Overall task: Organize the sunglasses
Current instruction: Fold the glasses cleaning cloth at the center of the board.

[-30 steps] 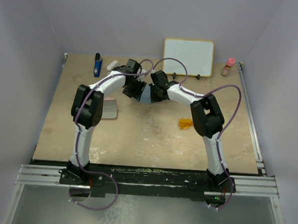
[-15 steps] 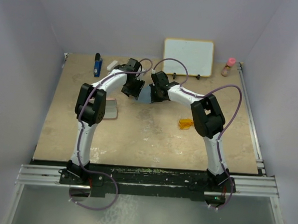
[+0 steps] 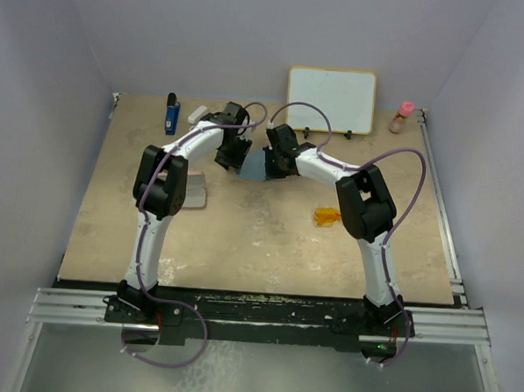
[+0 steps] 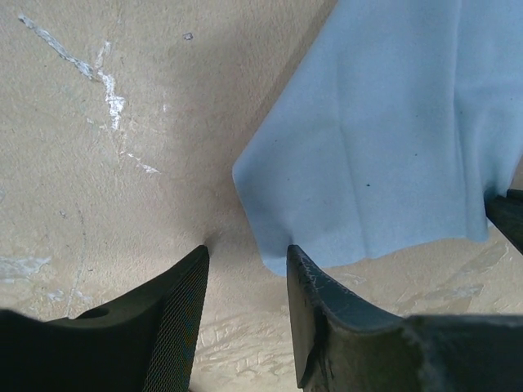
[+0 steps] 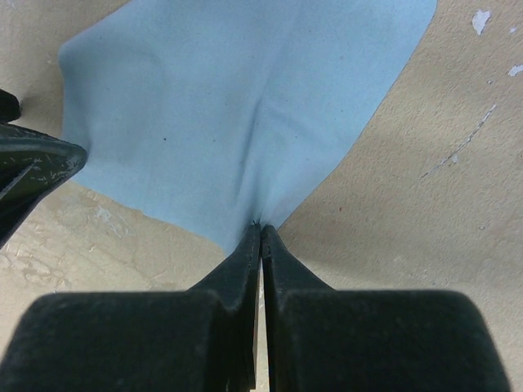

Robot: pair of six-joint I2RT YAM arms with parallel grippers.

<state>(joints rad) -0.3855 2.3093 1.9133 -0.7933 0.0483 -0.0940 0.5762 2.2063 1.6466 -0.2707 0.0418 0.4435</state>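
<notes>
Our right gripper [image 5: 261, 233] is clenched on one corner of the light blue cloth [image 5: 245, 106] at the far middle of the table [image 3: 259, 249], and creases fan out from the pinch. Our left gripper [image 4: 247, 249] has its jaws apart and grasps nothing, with another cloth corner just beside one finger. We judge it is lined up to take that corner so both arms can spread or fold the cloth. The sunglasses [image 3: 327, 218] lie untouched nearer and to the right, beside the right arm. The pink case [image 3: 193, 192] sits to the left.
</notes>
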